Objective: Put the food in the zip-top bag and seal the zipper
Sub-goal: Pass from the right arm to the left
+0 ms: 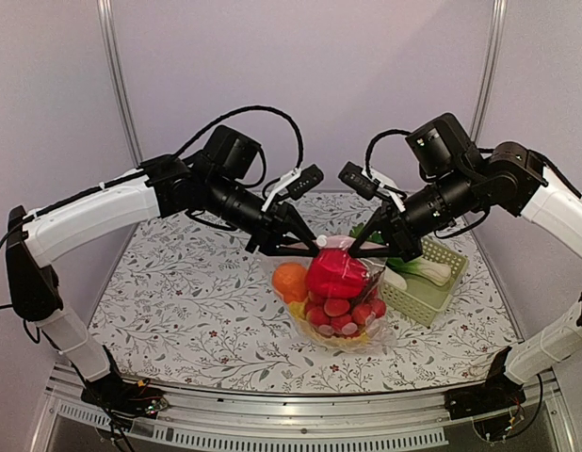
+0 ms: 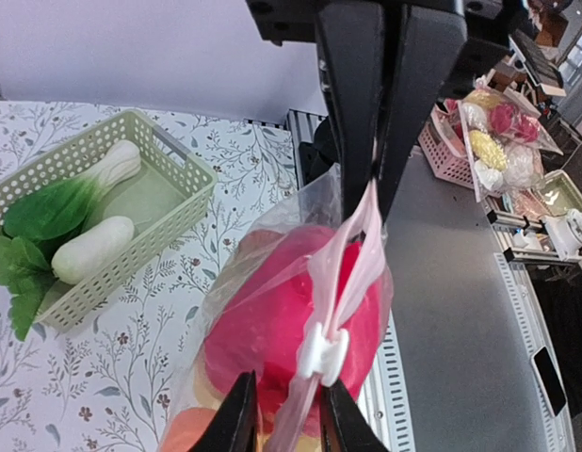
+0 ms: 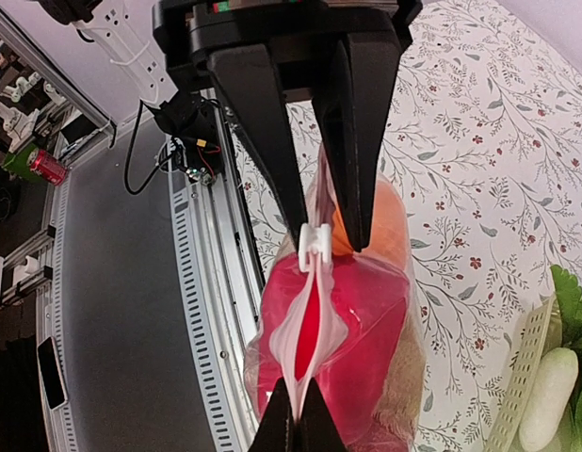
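Note:
The zip-top bag hangs between both grippers above the table. It holds a round red fruit, small red-pink fruits and something yellow at the bottom. An orange sits at its left side; I cannot tell if it is inside. My right gripper is shut on the end of the zipper. My left gripper straddles the strip with a gap, just behind the white slider. Between the slider and my right fingers the zipper gapes, with red showing through.
A pale green slotted basket stands right of the bag with toy leafy vegetables in it. The table's metal front rail runs along the near edge. A floral cloth covers the table.

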Robot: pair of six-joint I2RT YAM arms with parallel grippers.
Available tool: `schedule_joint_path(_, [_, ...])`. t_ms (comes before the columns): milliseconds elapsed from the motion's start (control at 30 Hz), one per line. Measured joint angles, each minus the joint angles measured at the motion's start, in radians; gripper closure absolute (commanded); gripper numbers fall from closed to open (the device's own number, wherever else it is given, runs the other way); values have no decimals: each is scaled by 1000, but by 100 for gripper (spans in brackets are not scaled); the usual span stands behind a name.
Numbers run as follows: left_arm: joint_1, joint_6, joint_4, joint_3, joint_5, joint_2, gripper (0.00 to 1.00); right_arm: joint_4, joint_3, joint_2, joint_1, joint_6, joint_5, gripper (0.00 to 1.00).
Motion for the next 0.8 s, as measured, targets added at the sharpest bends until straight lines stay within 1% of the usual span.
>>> schedule_joint_path(133, [0,2,0,-2,1,0,100,6,-8,-5,0,3,0,100])
schedule_joint_path(233, [0,2,-2,-4,1,0,100,16,-14,-5,0,5,1,100])
schedule_joint_path(267, [0,0,-2,-4,1,0,100,17,-16,-6,0,6,2,96])
schedule_joint_path(300, [0,0,-2,-4,1,0,100,18,-18,-7,0,8,2,90])
schedule_joint_path(333, [-1,0,-2,-4,1,-1,100,18,-18,-8,0,9,6,82])
schedule_joint_path(367, [-1,0,-2,-4,1,-2,100,20,-18,-9,0,15,9,70])
schedule_joint_path(400, [-1,0,-3,-4,1,-2,100,25,-18,-11,0,13,13,55])
schedule_joint_path(467, [-1,-1,-3,-4,0,-5,100,34,-18,-16,0,26,21,33])
schedule_joint_path(533, [-1,-3,-4,-4,0,-8,100,41,-16,-22,0,36,29,25])
schedule_joint_path(700, [-4,-11,-8,-4,-6,-19,100,52,15,-27,0,57,61,20])
schedule_joint_path(767, [-7,-11,-8,-4,-8,-21,100,69,24,-27,0,65,66,20])
schedule_joint_path(800, [-9,-11,-8,-4,-8,-21,100,79,24,-27,0,69,68,22])
